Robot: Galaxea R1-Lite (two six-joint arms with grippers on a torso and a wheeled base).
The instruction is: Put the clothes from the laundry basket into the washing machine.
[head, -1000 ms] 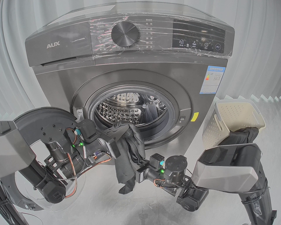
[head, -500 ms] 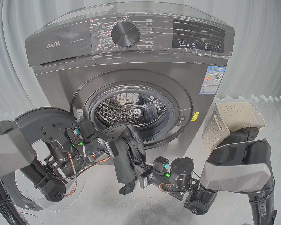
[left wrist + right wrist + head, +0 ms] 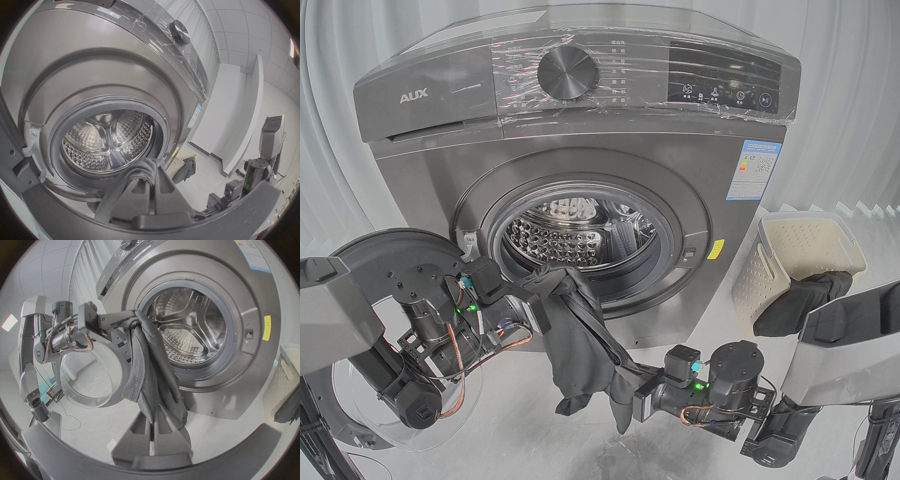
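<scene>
The right end effector [image 3: 631,382], clamped on the dark garment [image 3: 575,350], has pulled back rightward, stretching it from the left end effector [image 3: 545,282] gripping it before the drum [image 3: 575,232].

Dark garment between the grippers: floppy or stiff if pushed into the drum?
Likely floppy: the dark garment sags in folds between the left gripper and right gripper. Probably light, hanging from small pinches. Dangling ends may snag the door seal.
</scene>
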